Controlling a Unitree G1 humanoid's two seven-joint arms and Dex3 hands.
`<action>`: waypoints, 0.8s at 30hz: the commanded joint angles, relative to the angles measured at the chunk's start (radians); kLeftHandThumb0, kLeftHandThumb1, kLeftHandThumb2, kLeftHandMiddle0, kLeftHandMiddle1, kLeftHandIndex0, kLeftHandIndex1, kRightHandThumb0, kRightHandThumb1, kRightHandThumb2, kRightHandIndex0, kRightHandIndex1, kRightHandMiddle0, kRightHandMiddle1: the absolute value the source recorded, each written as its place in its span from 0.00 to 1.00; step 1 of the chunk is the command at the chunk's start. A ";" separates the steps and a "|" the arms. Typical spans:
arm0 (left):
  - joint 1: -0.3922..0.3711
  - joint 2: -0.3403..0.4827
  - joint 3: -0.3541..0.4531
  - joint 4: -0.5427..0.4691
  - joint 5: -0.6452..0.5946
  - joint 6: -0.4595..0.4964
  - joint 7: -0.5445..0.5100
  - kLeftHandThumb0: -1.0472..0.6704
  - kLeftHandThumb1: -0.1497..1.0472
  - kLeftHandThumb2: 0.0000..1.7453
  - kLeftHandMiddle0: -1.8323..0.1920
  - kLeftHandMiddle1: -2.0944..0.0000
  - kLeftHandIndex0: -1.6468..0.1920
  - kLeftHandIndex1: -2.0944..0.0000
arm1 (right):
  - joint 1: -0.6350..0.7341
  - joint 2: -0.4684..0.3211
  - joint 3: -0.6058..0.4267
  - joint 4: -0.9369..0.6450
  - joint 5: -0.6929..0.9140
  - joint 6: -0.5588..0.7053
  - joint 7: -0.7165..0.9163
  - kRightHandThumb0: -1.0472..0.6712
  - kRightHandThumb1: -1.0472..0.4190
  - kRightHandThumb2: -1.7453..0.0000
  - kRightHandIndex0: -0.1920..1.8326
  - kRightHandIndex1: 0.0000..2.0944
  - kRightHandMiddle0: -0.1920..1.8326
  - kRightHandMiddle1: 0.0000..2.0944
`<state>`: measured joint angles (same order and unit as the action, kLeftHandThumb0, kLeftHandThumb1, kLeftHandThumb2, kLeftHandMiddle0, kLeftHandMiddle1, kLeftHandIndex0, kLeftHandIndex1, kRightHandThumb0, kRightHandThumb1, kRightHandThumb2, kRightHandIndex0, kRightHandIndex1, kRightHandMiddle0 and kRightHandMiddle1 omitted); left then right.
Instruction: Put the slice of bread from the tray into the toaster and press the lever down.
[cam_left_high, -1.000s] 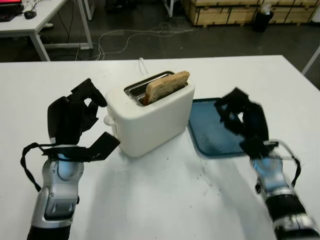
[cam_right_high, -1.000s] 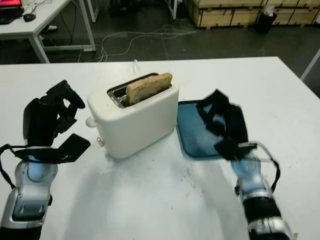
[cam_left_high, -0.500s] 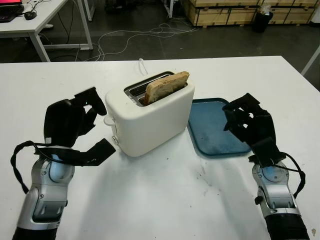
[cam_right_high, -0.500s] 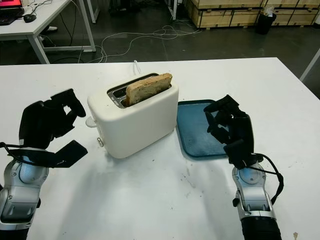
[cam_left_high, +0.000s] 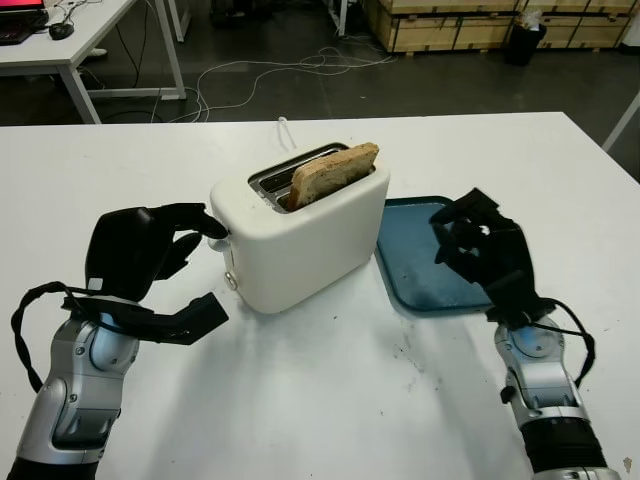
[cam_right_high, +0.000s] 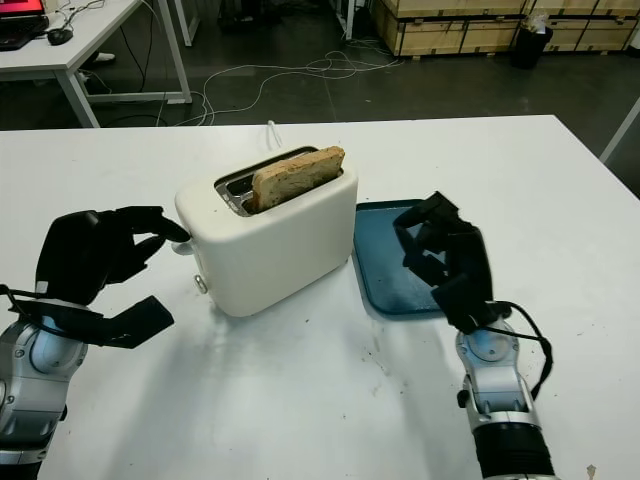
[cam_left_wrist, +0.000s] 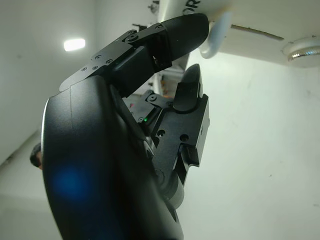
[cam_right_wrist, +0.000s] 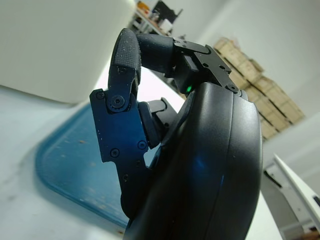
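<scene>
The white toaster (cam_left_high: 300, 240) stands mid-table with the slice of bread (cam_left_high: 333, 172) upright in its slot, its top edge sticking out. At the toaster's left end sits the white lever (cam_left_high: 219, 238). My left hand (cam_left_high: 208, 262) is beside that end, open, its upper fingertips (cam_left_wrist: 192, 27) touching the top of the lever (cam_left_wrist: 216, 36) and its thumb low near the table. The blue tray (cam_left_high: 418, 272) lies right of the toaster with nothing on it. My right hand (cam_left_high: 482, 248) hovers over the tray's right side, fingers curled on nothing.
The toaster's white cord (cam_left_high: 284, 131) runs off the table's far edge. Dark crumbs (cam_left_high: 408, 352) speckle the white table in front of the tray. Beyond the table are another desk (cam_left_high: 75, 45) and wooden crates (cam_left_high: 470, 25) on the floor.
My left hand has dropped and stretched its fingers forward onto the toaster's lever. My right hand has shifted a little left over the tray.
</scene>
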<state>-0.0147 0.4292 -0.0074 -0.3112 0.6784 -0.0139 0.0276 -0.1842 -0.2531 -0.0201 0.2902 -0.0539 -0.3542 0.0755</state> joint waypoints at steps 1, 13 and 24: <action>0.006 -0.004 -0.009 -0.002 0.009 0.018 -0.017 0.62 0.89 0.07 0.41 0.25 0.31 0.78 | -0.009 0.011 0.006 0.007 0.002 -0.025 0.014 0.34 0.09 0.76 0.51 0.83 0.37 0.83; 0.003 0.008 -0.010 -0.008 0.023 0.019 -0.021 0.62 0.89 0.08 0.42 0.24 0.27 0.81 | 0.007 0.040 0.002 0.014 0.038 -0.055 0.082 0.36 0.09 0.75 0.50 0.83 0.34 0.83; -0.005 0.000 -0.005 -0.024 0.051 0.047 -0.023 0.63 0.89 0.07 0.41 0.24 0.25 0.81 | 0.009 0.033 -0.005 0.013 0.032 -0.059 0.097 0.36 0.09 0.75 0.50 0.83 0.34 0.83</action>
<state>-0.0140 0.4280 -0.0097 -0.3340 0.7160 0.0280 -0.0012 -0.1792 -0.2153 -0.0217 0.2971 -0.0212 -0.3897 0.1688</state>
